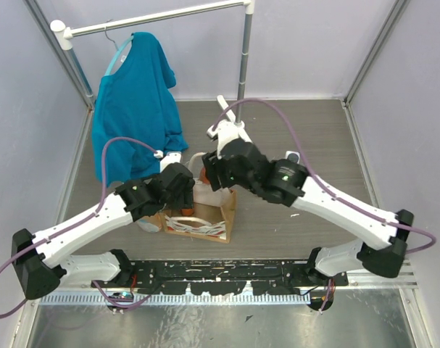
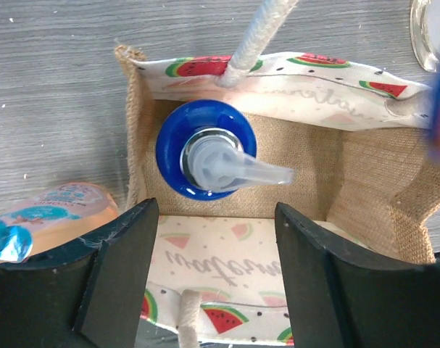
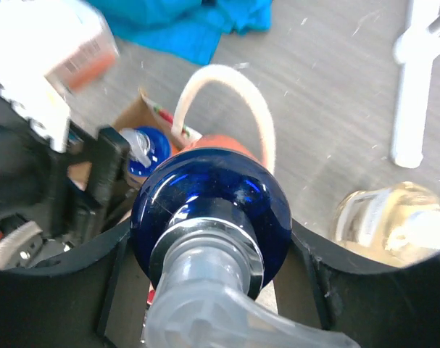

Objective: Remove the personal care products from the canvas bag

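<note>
The canvas bag (image 2: 379, 167) stands open on the table, with watermelon-print bands and white rope handles; it also shows in the top view (image 1: 230, 209). Inside it stands an orange pump bottle with a blue cap (image 2: 205, 148), also seen in the right wrist view (image 3: 143, 148). My left gripper (image 2: 216, 272) is open, its fingers astride the bag's near wall, holding nothing. My right gripper (image 3: 212, 243) is shut on a second orange bottle with a blue cap (image 3: 212, 206), held above the bag's far side (image 1: 205, 176). In the top view the left gripper (image 1: 177, 187) sits over the bag's left end.
An orange bottle with a blue cap (image 2: 56, 210) lies on the table left of the bag. A pale amber bottle (image 3: 390, 225) stands to the bag's right. The teal shirt (image 1: 133, 109) hangs from the white rack (image 1: 245, 51) at the back.
</note>
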Action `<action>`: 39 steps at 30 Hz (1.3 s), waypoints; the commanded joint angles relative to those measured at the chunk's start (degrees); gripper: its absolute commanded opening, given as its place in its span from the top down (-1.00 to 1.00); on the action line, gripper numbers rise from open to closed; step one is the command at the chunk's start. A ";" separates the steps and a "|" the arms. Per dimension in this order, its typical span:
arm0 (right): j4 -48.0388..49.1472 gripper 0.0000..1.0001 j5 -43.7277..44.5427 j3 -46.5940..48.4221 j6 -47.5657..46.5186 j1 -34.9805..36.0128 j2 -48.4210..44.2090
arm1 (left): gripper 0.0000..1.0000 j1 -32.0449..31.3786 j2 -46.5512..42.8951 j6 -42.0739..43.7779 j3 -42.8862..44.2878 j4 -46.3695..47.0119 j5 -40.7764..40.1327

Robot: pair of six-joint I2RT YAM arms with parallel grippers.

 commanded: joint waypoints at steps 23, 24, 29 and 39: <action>-6.26 0.78 16.63 -18.09 15.34 -1.54 -15.28 | 0.49 -0.72 15.27 2.86 -1.64 14.97 -9.79; -6.25 0.78 16.95 -19.26 16.09 -2.08 -14.89 | 0.68 -0.78 14.71 3.32 -1.31 14.86 -9.92; -6.29 0.78 15.78 -23.89 20.06 -6.20 -14.91 | 1.00 -0.92 9.62 5.42 1.51 11.55 -10.56; -6.21 0.69 12.04 -28.34 20.74 -12.05 -12.59 | 1.00 -3.08 -1.01 7.25 15.23 3.45 -10.04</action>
